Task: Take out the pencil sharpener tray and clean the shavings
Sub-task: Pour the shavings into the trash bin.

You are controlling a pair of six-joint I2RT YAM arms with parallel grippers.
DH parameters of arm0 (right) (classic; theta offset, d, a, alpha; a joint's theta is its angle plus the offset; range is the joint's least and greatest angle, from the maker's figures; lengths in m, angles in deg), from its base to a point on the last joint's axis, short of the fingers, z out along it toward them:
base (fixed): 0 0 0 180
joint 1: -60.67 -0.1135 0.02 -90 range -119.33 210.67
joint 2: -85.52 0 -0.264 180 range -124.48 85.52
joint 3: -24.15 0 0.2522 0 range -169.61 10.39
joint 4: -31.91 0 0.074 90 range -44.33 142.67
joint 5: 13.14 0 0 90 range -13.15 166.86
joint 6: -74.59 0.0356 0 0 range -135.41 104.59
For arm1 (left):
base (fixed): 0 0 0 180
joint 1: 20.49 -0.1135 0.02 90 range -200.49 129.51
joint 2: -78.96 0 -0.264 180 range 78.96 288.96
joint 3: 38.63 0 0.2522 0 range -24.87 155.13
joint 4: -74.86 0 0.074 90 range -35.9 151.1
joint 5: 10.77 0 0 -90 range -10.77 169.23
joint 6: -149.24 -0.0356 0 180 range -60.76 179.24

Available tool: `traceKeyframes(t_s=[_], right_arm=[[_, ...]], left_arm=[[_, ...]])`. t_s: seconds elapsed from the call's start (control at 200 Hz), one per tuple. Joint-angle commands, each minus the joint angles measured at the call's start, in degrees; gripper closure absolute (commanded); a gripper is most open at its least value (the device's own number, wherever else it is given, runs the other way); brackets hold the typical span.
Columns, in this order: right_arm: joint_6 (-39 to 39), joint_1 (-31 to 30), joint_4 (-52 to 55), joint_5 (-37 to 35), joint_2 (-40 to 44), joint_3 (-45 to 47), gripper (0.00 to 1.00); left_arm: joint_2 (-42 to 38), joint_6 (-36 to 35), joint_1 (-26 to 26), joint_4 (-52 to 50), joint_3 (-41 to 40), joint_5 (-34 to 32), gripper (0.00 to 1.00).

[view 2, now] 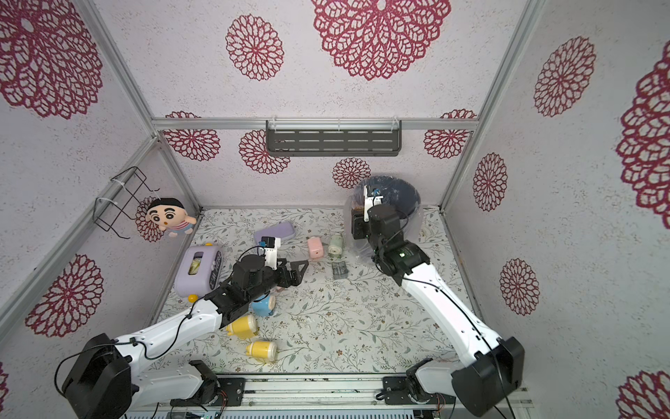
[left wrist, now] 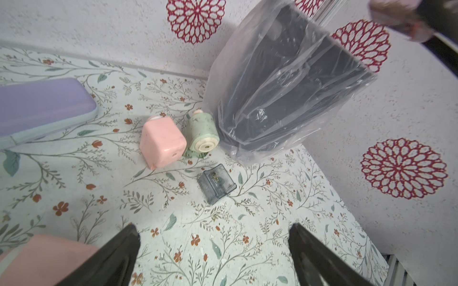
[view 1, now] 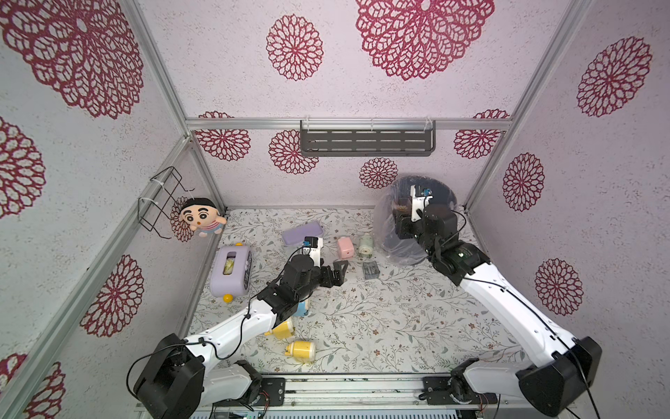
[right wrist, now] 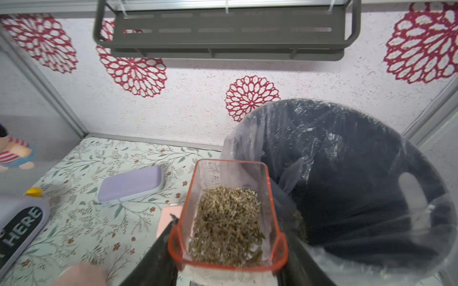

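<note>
My right gripper [right wrist: 229, 250] is shut on a clear tray with an orange rim [right wrist: 230, 268], held roughly level. Tan-brown shavings [right wrist: 226, 222] fill the tray. It hangs beside the near rim of a dark bin lined with a clear bag [right wrist: 359, 198]. In a top view this gripper [view 1: 402, 214] is up at the bin [view 1: 435, 188] in the back right corner. My left gripper [left wrist: 214, 227] stands open and holds nothing above the floral table. A small grey tray [left wrist: 216, 183] lies just ahead of it. A pink sharpener [left wrist: 162, 143] and a green sharpener [left wrist: 202, 132] lie beyond.
A lilac case [view 1: 302, 232] and a lilac box [view 1: 232, 270] lie at the back left. Two yellow sharpeners [view 1: 301, 351] [view 1: 282, 328] and a blue one [view 1: 302, 308] lie under the left arm. A plush doll [view 1: 201, 216] hangs on the left wall. A grey shelf [view 1: 367, 142] is on the back wall.
</note>
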State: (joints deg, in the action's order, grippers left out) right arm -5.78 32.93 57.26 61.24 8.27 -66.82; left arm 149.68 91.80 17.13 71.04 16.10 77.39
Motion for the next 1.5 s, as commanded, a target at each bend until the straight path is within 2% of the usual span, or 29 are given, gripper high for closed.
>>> traceKeyframes(t_s=[0.0, 0.155, 0.265, 0.345, 0.515, 0.66, 0.831, 1.051, 1.251, 1.496], right_arm=[[1.6, 4.0, 6.2, 2.5, -6.1, -8.9, 0.59], [7.2, 8.9, 14.8, 6.5, -15.2, -21.1, 0.58], [14.4, 11.0, 18.6, 8.3, -17.8, -25.8, 0.56], [22.3, 12.7, 20.4, 10.6, -18.4, -28.0, 0.54], [37.6, 15.7, 19.9, 20.7, -17.7, -30.1, 0.56], [53.4, 16.8, 15.7, 23.9, -14.9, -28.4, 0.56], [72.7, 16.7, 9.8, 22.5, -11.3, -23.5, 0.56], [89.4, 16.0, 6.3, 18.1, -9.6, -20.3, 0.57], [97.2, 14.2, 6.7, 13.1, -9.6, -21.0, 0.56], [101.4, 12.7, 3.0, 12.4, -10.3, -18.0, 0.56]], left_arm=[[-0.5, -1.3, 0.5, 2.8, -0.6, -0.9, 0.03], [-0.4, -1.4, 0.6, 2.9, -0.7, -1.1, 0.02], [-0.3, -1.5, 0.6, 2.9, -0.8, -1.4, 0.02], [-0.3, -1.6, 0.6, 2.7, -0.8, -1.8, 0.03], [-0.1, -1.5, 0.7, 3.1, -1.0, -2.2, 0.02], [0.1, -1.5, 0.7, 3.2, -1.1, -2.4, 0.03], [0.0, -1.4, 0.8, 3.4, -1.2, -2.6, 0.03], [-0.1, -1.3, 0.8, 3.6, -1.3, -2.6, 0.03], [0.5, -1.1, 0.8, 3.8, -1.3, -2.8, 0.03], [0.5, -1.2, 0.9, 3.7, -1.3, -2.8, 0.03]])
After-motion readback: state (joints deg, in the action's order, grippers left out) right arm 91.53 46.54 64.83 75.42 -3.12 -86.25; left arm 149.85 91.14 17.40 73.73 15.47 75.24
